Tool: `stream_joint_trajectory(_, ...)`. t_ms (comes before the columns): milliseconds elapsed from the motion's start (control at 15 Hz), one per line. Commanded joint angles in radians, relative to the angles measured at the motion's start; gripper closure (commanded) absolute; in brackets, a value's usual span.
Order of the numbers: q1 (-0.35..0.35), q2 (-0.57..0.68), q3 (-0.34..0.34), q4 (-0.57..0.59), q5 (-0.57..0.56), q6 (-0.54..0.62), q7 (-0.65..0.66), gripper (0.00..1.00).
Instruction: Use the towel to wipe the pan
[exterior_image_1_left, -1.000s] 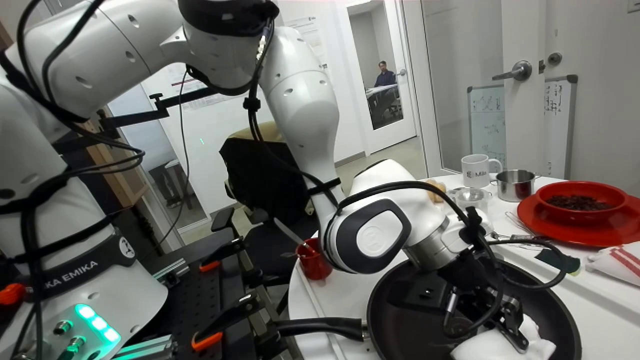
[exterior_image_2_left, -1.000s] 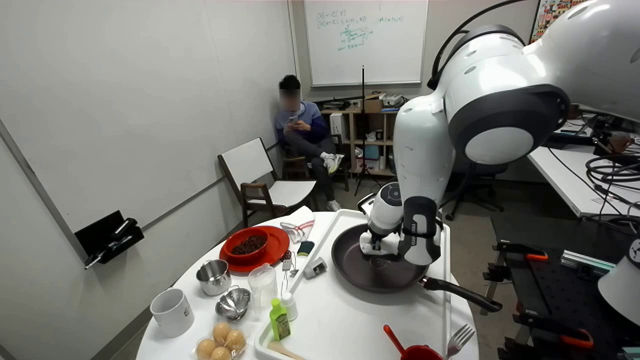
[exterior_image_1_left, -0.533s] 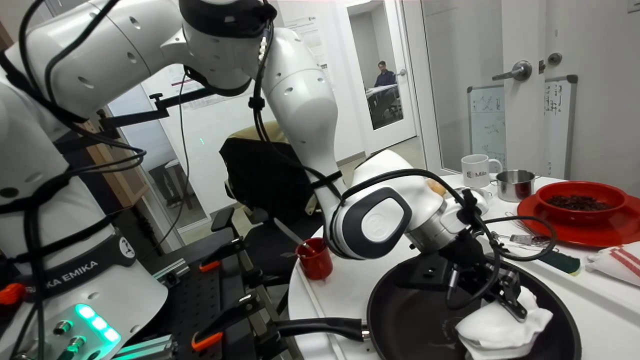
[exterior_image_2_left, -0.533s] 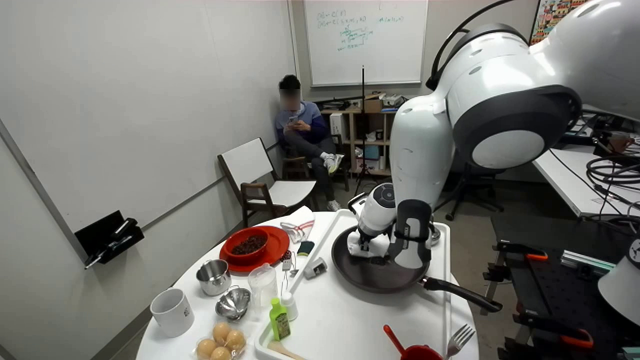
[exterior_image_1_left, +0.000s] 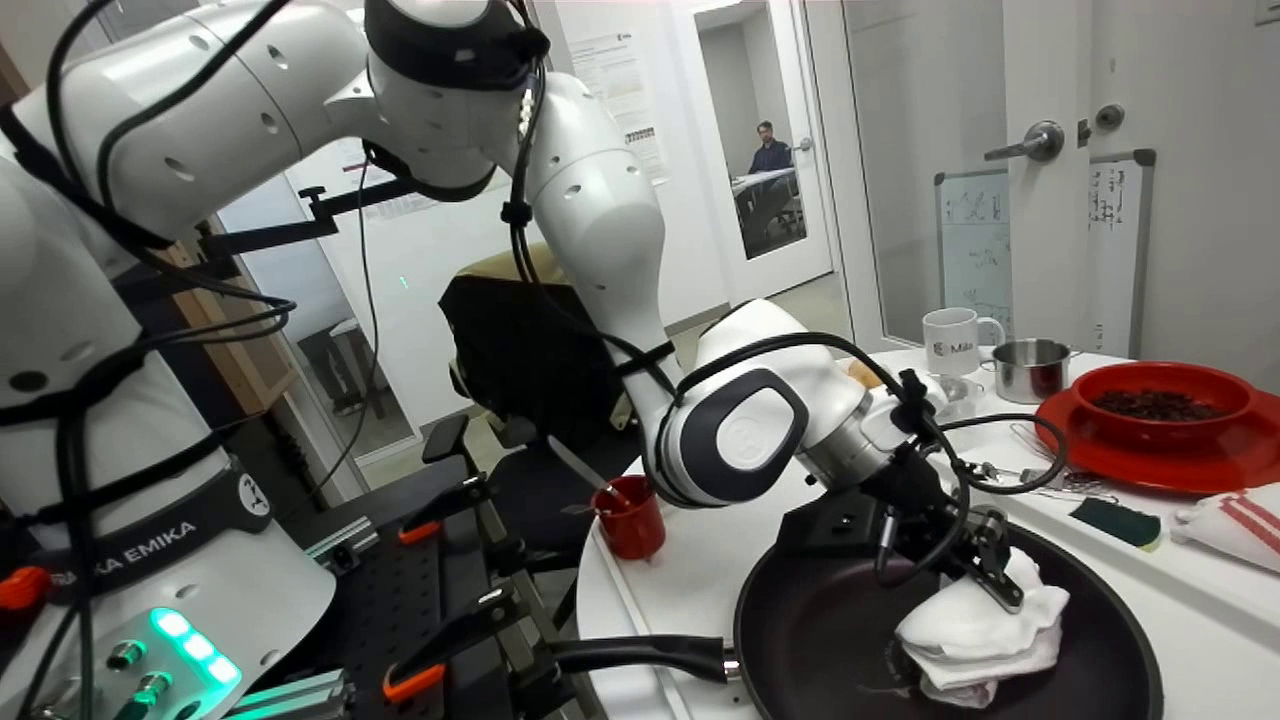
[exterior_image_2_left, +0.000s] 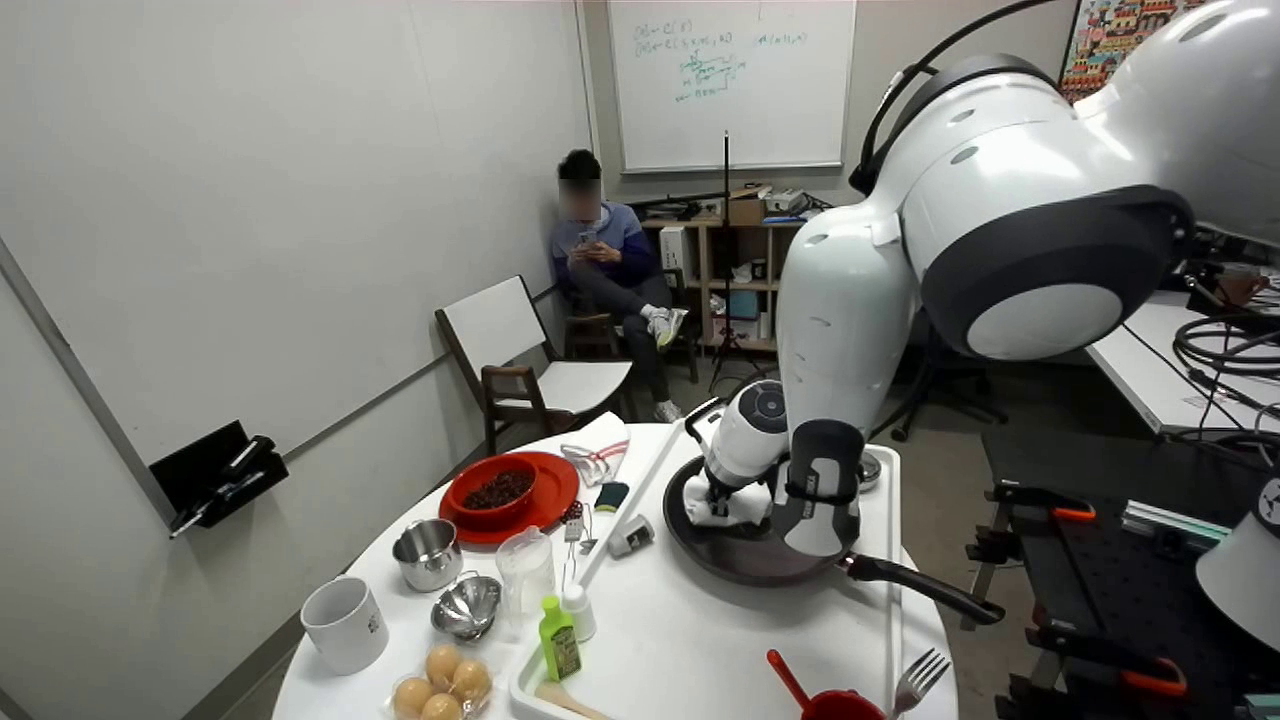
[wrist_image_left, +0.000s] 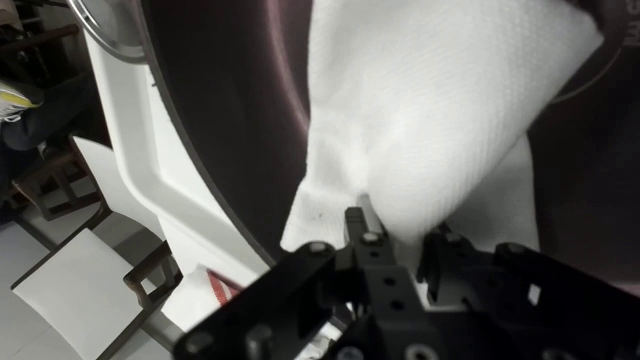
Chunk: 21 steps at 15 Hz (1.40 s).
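Observation:
The white towel is bunched inside the dark frying pan; its lower folds appear to touch the pan floor. My gripper is over the pan and shut on the towel, with cloth pinched between its fingers. In the other exterior picture the gripper and towel are at the pan's left part, and the pan sits on the tray with its handle pointing right. In the wrist view the towel spreads out from between the fingertips, and covers part of the pan.
The white tray holds a fallen grey container beside the pan and a green bottle. A red bowl on a red plate, a sponge and a red-striped cloth lie beyond the tray. A red cup stands near the pan handle.
My gripper has carried the towel across the pan, up and slightly left in an exterior view, and leftward, away from the handle, in the other. The pan has not moved.

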Motion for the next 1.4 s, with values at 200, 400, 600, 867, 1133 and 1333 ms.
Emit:
stream_joint_trajectory(200,0.058,0.015,0.006,-0.01,0.022,0.004,-0.002,0.92)
stream_joint_trajectory(400,0.074,-0.001,0.015,-0.032,0.006,0.004,-0.017,0.92)
stream_joint_trajectory(600,0.078,-0.029,0.027,-0.068,-0.027,0.003,-0.045,0.92)
stream_joint_trajectory(867,0.07,-0.081,0.04,-0.136,-0.092,-0.001,-0.109,0.92)
stream_joint_trajectory(1133,0.054,-0.15,0.043,-0.225,-0.173,-0.001,-0.169,0.92)
stream_joint_trajectory(1333,0.047,-0.188,0.036,-0.289,-0.232,-0.001,-0.214,0.92)
